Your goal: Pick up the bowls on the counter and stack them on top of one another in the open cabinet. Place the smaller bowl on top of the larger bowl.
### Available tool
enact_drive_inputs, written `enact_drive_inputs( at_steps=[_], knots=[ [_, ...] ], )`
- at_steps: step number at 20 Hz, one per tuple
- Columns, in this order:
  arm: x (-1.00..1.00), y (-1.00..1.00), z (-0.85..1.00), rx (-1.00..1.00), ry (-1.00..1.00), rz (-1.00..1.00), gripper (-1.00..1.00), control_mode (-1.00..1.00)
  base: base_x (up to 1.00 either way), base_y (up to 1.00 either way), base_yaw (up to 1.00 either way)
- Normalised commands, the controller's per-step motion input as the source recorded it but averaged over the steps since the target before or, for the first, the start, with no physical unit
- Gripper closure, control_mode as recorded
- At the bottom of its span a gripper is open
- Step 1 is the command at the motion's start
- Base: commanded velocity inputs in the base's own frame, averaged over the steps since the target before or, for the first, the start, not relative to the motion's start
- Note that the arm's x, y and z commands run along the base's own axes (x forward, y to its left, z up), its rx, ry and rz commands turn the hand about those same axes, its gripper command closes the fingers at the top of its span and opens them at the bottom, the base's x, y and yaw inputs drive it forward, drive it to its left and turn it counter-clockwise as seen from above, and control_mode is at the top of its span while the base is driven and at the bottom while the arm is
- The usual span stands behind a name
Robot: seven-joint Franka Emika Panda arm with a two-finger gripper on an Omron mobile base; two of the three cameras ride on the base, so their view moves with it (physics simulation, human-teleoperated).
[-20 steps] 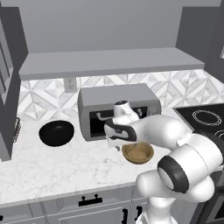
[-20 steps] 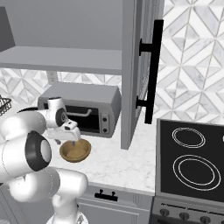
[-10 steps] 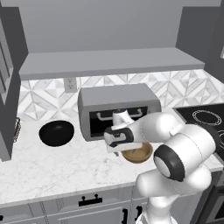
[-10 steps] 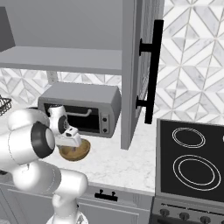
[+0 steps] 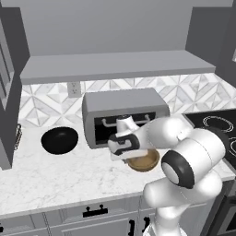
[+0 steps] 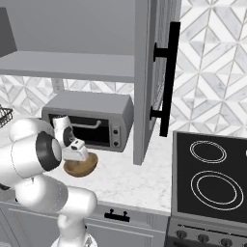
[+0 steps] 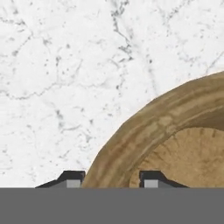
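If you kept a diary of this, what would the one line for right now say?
phase: grasping | gripper: straddling tan bowl rim, on counter | black bowl: untouched | cabinet: bare

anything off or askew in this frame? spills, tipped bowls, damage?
Nothing stands out. The tan bowl sits upright on the marble counter in front of the toaster oven, with the gripper straddling its rim. The black bowl is upright to the left. No spills or damage visible.
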Motion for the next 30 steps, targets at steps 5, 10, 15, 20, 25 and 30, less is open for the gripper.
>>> enact_drive_inputs(
  at_steps=[5,10,15,20,25,30],
  knots=[
    [-0.58,0.12,0.17,0.05,-0.11,0.09,1.0,-1.0,0.0,0.0,0.0],
    [-0.69,0.87,0.79,0.03,-0.02,0.36,1.0,-1.0,0.0,0.0,0.0],
    [-0.06,1.0,1.0,-0.01,0.0,0.35,1.0,-1.0,0.0,0.0,0.0],
    [0.22,1.0,0.95,0.0,0.0,0.31,1.0,-1.0,0.0,0.0,0.0],
    [0.53,1.0,0.3,0.01,0.01,0.32,1.0,-1.0,0.0,0.0,0.0],
    [0.56,1.0,0.05,0.0,0.0,0.34,1.0,-1.0,0.0,0.0,0.0]
  ],
)
